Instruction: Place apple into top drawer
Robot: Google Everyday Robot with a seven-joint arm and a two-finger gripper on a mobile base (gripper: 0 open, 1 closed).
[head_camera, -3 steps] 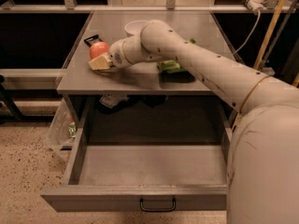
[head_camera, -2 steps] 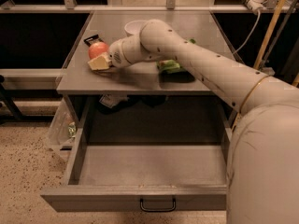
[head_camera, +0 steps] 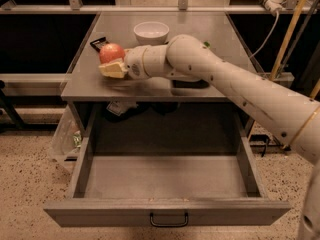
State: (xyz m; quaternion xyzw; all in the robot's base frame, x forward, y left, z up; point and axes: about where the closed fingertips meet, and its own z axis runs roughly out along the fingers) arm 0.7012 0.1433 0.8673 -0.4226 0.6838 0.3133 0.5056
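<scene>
The orange-red apple [head_camera: 111, 52] is at the left of the grey table top [head_camera: 220, 31], held in my gripper [head_camera: 114, 62]. One cream finger [head_camera: 113, 70] shows in front of and below the apple; the other is hidden behind it. The gripper is shut on the apple and seems to hold it just above the surface, with a shadow beneath. The top drawer [head_camera: 165, 211] is pulled fully open below the table. Its grey inside is bare and its black handle [head_camera: 169, 220] faces me. The gripper is above and behind the drawer's left half.
A white bowl [head_camera: 151, 32] stands behind the arm. A small black object [head_camera: 98, 43] lies left of the apple, and a dark flat object [head_camera: 190, 84] lies under the arm. A plastic bag [head_camera: 65, 134] hangs left of the drawer. Cables and a yellow pole [head_camera: 290, 29] are at right.
The gripper with the apple has shifted slightly to the right. The drawer and the bowl have not moved.
</scene>
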